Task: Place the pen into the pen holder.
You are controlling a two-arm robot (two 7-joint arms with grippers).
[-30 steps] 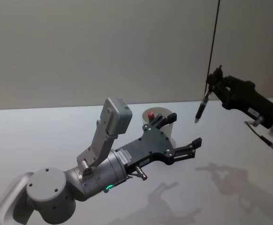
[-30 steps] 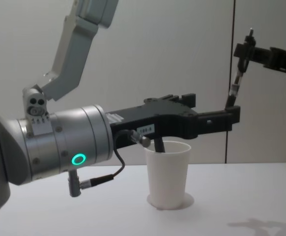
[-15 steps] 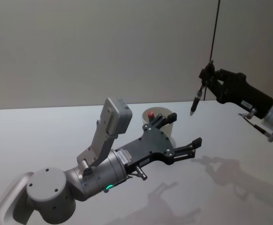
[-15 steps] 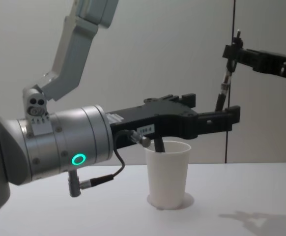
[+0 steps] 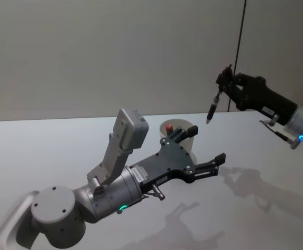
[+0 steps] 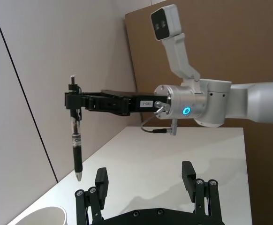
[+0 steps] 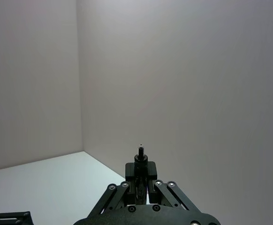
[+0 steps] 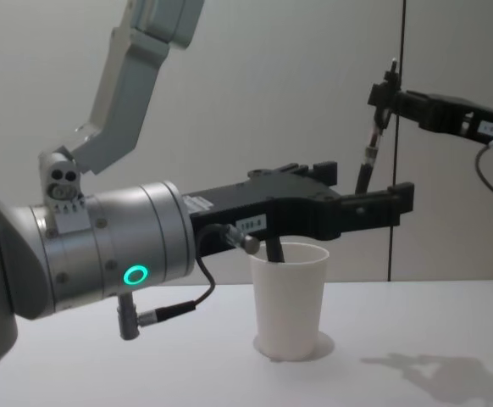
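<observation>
Matt white paper pen holder [image 8: 290, 298]; glossy black plastic pen [image 6: 76, 143].

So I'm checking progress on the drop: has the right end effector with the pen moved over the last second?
Yes. In the chest view the right end effector, shut on the pen, has shifted left, closer to above the paper cup.

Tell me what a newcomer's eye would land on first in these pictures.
First, the left gripper, open and large in the foreground, held level just above the white paper cup on the table. Next, up at the right, the right gripper pinching a dark pen that hangs tip down in mid-air, above and right of the cup. A red-topped item already stands inside the cup.
</observation>
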